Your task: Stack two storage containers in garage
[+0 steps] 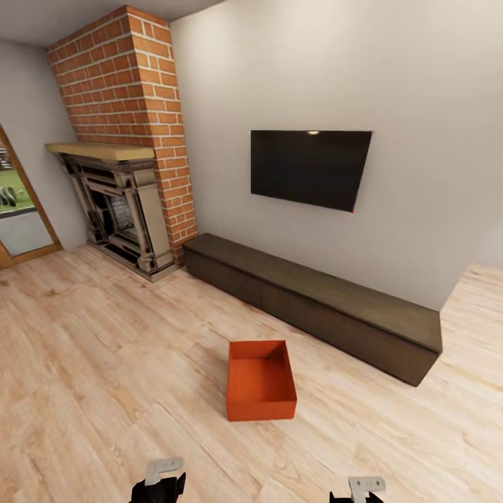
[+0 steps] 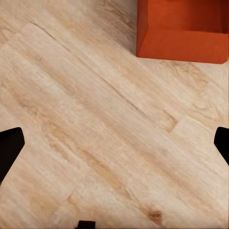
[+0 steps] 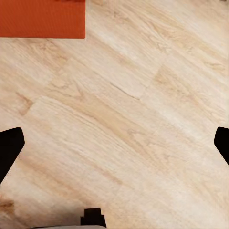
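One storage container, orange-red and open-topped, sits on the light wood-plank floor of the living room, ahead of both grippers and between their lines of reach, touching neither. Left gripper has its fingers spread wide over bare planks, the container beyond the fingertips. Right gripper is spread equally wide, the container beyond its fingertips too. A low dark cabinet stands past the container, under a wall-mounted television.

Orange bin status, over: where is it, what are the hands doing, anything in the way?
Both hands open, empty. Orange bin on wood floor ahead, between them. Nothing blocking.
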Motion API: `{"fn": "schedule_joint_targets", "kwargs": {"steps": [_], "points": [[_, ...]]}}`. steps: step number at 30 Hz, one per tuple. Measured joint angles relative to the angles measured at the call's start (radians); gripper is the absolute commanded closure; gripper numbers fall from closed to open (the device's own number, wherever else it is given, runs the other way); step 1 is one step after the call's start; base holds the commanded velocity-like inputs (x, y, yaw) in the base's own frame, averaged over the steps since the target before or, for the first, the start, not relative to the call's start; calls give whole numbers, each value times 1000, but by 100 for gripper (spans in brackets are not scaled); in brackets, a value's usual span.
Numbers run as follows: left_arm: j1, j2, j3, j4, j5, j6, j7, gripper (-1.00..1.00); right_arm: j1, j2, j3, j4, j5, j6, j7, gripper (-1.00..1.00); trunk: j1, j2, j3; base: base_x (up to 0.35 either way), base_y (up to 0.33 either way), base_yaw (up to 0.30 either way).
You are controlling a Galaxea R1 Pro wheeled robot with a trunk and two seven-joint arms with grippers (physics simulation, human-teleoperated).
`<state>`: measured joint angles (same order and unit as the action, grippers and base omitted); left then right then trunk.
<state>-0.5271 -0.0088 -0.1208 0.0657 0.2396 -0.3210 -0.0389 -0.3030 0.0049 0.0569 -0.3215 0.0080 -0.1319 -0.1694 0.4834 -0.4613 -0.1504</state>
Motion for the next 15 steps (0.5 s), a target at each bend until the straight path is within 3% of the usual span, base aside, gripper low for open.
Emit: {"fn": "schedule_joint_targets", "kwargs": {"steps": [7, 15], "points": [[0, 0, 0, 0, 0, 0, 0, -100, 0, 0, 0, 0, 0, 0, 0, -100, 0, 0, 0, 332, -19, 0], [0, 0, 0, 0, 0, 0, 0, -100, 0, 0, 0, 0, 0, 0, 0, -100, 0, 0, 0, 333, -127, 0]]}}
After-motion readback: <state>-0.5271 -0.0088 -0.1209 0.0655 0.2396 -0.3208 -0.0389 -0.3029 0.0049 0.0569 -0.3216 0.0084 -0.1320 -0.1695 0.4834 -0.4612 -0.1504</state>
